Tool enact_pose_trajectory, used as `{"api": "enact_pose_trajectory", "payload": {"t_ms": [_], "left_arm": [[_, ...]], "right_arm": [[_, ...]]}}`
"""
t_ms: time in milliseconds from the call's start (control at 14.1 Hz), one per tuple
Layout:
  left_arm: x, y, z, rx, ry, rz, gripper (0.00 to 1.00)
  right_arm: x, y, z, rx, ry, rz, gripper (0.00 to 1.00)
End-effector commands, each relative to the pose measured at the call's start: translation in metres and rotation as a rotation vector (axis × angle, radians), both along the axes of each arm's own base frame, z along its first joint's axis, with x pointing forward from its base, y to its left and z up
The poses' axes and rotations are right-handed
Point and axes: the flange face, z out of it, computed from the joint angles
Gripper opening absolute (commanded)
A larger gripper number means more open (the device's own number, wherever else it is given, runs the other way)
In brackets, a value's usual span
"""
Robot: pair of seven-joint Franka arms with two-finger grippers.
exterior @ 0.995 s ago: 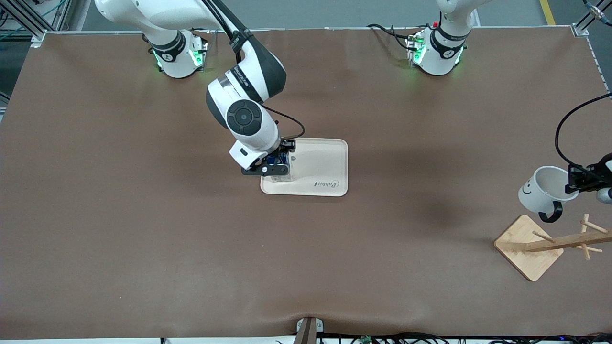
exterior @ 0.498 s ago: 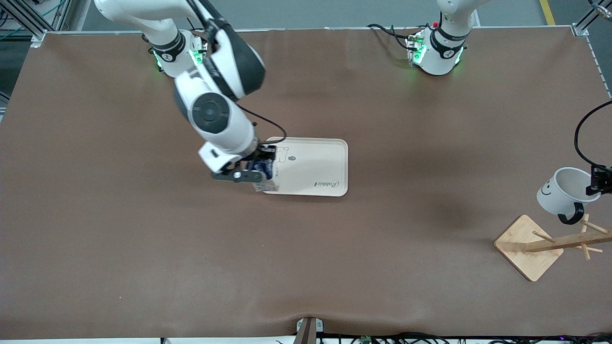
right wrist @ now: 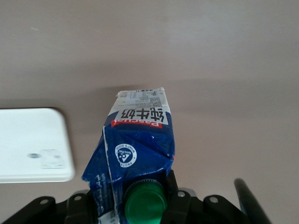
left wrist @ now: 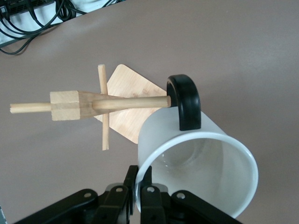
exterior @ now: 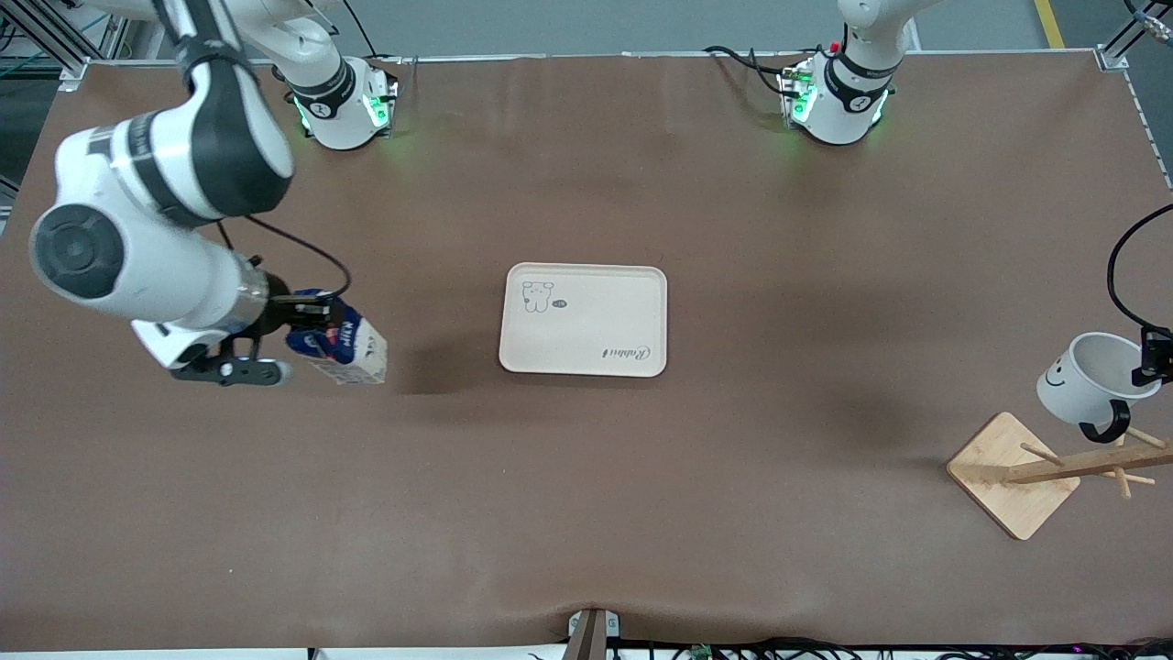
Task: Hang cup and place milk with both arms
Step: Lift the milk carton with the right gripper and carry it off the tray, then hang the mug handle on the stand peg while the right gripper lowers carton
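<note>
Left gripper (left wrist: 138,198) pinching the white black-handled smiley mug's (exterior: 1086,378) rim, handle aimed at the wooden rack's (exterior: 1054,467) peg for hanging; right gripper (exterior: 302,335) clamping the blue-and-white green-capped milk carton (exterior: 344,348), cream tray (exterior: 584,320) alongside.

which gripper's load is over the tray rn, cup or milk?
Neither. The right gripper holds the milk over bare table beside the tray; the left gripper holds the cup over the wooden rack.

The right hand (exterior: 307,316), shut on the milk (exterior: 341,346), is no longer over the tray (exterior: 586,321); it now hangs over bare tabletop (exterior: 586,513) toward the right arm's end. The left hand (exterior: 1153,359) has shifted the cup (exterior: 1086,378), its handle (exterior: 1104,423) now at a peg of the wooden rack (exterior: 1054,467).
</note>
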Motion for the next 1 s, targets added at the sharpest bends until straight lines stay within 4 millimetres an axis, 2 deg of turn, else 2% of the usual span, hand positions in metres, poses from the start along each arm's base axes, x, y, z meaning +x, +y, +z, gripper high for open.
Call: {"api": "enact_pose_trajectory", "payload": {"t_ms": [0, 142, 213, 284, 498, 569, 782, 853, 924], "left_arm": [[0.007, 0.005, 0.006, 0.013, -0.03, -0.011, 0.0], [0.008, 0.012, 0.003, 0.016, -0.038, -0.005, 0.0], [0.008, 0.015, 0.002, 0.015, -0.037, -0.002, 0.0], [0.007, 0.016, 0.002, 0.015, -0.036, -0.001, 0.0], [0.006, 0.033, -0.002, 0.015, -0.042, 0.014, 0.0], [0.006, 0.035, -0.004, 0.013, -0.044, 0.013, 0.0], [0.007, 0.039, -0.009, 0.005, -0.047, 0.032, 0.0], [0.007, 0.039, -0.009, 0.001, -0.048, 0.043, 0.0], [0.009, 0.039, -0.013, -0.01, -0.045, 0.048, 0.2]], "right_arm": [[-0.011, -0.054, -0.025, 0.007, -0.021, 0.076, 0.0], [-0.013, -0.098, -0.04, 0.018, -0.014, 0.074, 0.0], [-0.018, -0.136, -0.058, 0.024, 0.002, 0.039, 0.0], [-0.023, -0.16, -0.074, 0.023, -0.001, 0.009, 0.0], [-0.04, -0.205, -0.11, 0.021, -0.02, 0.014, 0.0], [-0.045, -0.203, -0.116, 0.023, -0.011, 0.015, 0.0], [-0.048, -0.2, -0.115, 0.022, -0.001, 0.009, 0.0], [-0.052, -0.205, -0.123, 0.023, 0.012, 0.001, 0.0], [-0.055, -0.209, -0.128, 0.022, 0.019, -0.002, 0.0]]}}
